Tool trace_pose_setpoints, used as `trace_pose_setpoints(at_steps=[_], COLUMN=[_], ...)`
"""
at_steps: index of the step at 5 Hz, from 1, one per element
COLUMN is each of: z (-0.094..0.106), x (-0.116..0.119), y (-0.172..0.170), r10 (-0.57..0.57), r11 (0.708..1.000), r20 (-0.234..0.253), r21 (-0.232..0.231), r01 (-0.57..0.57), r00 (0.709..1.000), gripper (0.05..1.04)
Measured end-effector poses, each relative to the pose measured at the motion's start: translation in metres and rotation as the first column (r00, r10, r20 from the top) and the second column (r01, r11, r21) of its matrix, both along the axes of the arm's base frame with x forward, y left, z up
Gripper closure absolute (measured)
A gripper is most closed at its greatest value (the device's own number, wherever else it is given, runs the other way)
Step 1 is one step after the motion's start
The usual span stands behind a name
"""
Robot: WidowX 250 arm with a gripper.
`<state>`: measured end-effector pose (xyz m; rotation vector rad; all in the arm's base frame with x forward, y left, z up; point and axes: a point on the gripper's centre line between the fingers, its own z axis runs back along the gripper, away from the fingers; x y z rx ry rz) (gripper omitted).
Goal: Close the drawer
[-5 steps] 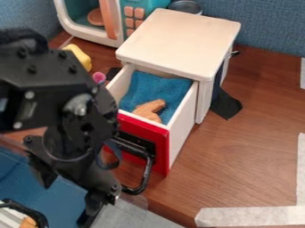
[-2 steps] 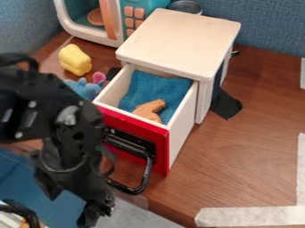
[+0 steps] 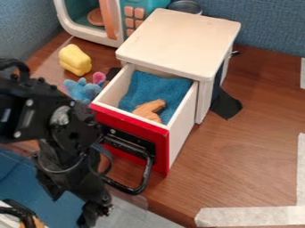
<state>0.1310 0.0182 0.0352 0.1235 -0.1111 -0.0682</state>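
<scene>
Got a pulled-out drawer (image 3: 128, 122), blue cloth (image 3: 147, 89) inside, gripper (image 3: 95, 213) near the handle (image 3: 145, 176). Gripper's wide open and not holding anything tbh.

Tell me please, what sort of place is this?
Probably a robot test area with toys: a robot arm is next to an open drawer, a toy microwave stands farther back, and tape lies on the table.

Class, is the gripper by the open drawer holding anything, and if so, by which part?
No, it is wide open and holding nothing. The gripper is beside the black handle, and the arm covers the handle's left end.
</scene>
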Motion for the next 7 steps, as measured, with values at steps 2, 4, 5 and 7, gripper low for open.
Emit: trace_pose_setpoints(at_steps=[2, 4, 5, 7], z=[-0.008, 0.002, 0.002, -0.012], x=[0.01, 0.028, 0.035, 0.042], y=[0.001, -0.01, -0.012, -0.01], r10=[0.029, 0.033, 0.039, 0.034], r11=[1.0, 0.999, 0.999, 0.999], r20=[-0.006, 0.02, 0.021, -0.002], r21=[0.002, -0.006, -0.002, 0.021], r01=[-0.029, -0.033, -0.039, -0.034], r00=[1.0, 0.999, 0.999, 0.999], gripper=[0.083, 0.083, 0.083, 0.083])
